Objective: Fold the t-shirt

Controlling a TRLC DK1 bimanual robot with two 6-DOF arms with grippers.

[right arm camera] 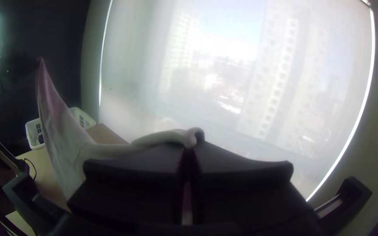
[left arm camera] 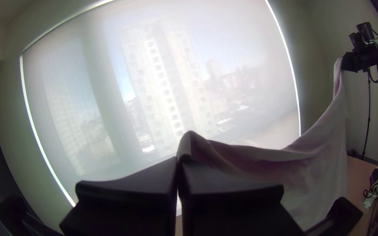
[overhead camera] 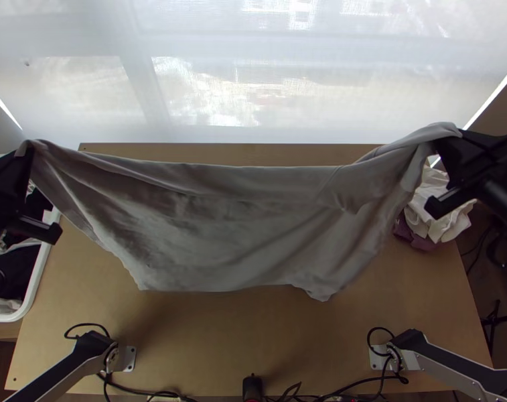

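The grey t-shirt [overhead camera: 233, 214] hangs stretched between both grippers above the table, its lower edge drooping toward the near side. At the far left, my left gripper [overhead camera: 27, 151] is shut on one upper corner. At the right, my right gripper [overhead camera: 454, 137] holds the other corner, where the cloth is bunched. In the left wrist view the left gripper [left arm camera: 178, 161] pinches the shirt [left arm camera: 320, 161] at its fingertips. The right wrist view has the right gripper [right arm camera: 191, 150] closed on a rolled fold of the shirt [right arm camera: 57, 126].
A white basket [overhead camera: 44, 261] with dark clothes stands at the table's left edge. White and purple cloths [overhead camera: 447, 221] lie at the right edge. Bare wood of the table [overhead camera: 213, 335] shows on the near side, with black cables along the near edge.
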